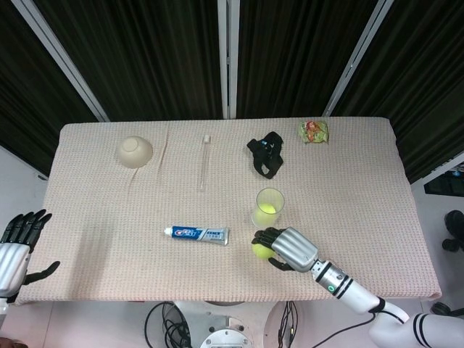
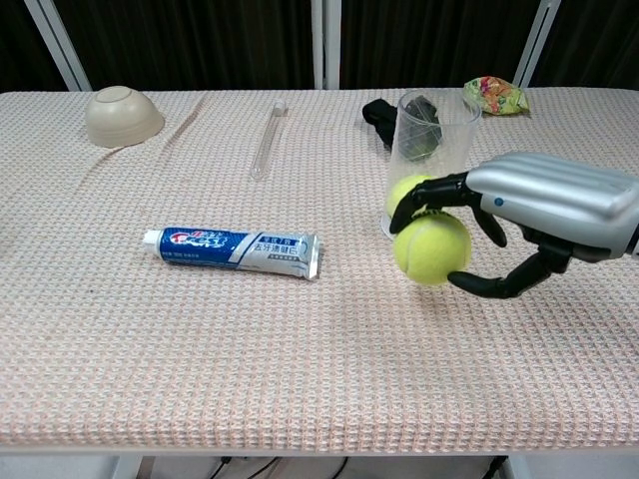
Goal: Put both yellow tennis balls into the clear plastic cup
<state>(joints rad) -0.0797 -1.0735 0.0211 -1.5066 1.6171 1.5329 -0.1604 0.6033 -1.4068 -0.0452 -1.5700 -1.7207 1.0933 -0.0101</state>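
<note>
My right hand [image 2: 529, 215] [image 1: 290, 249] grips a yellow tennis ball [image 2: 430, 247] [image 1: 260, 251] and holds it lifted just above the cloth, in front of the clear plastic cup [image 2: 431, 140] [image 1: 268, 206]. A second yellow tennis ball [image 2: 408, 193] [image 1: 266, 209] lies at the bottom of that upright cup. My left hand [image 1: 18, 243] hangs off the table's left front corner, fingers spread, holding nothing.
A toothpaste tube [image 2: 233, 249] lies left of the ball. A clear tube [image 2: 268, 140] and a beige upturned bowl [image 2: 122, 115] are at the back left. A black strap [image 1: 264, 154] sits behind the cup, a snack packet [image 2: 495, 95] at the back right.
</note>
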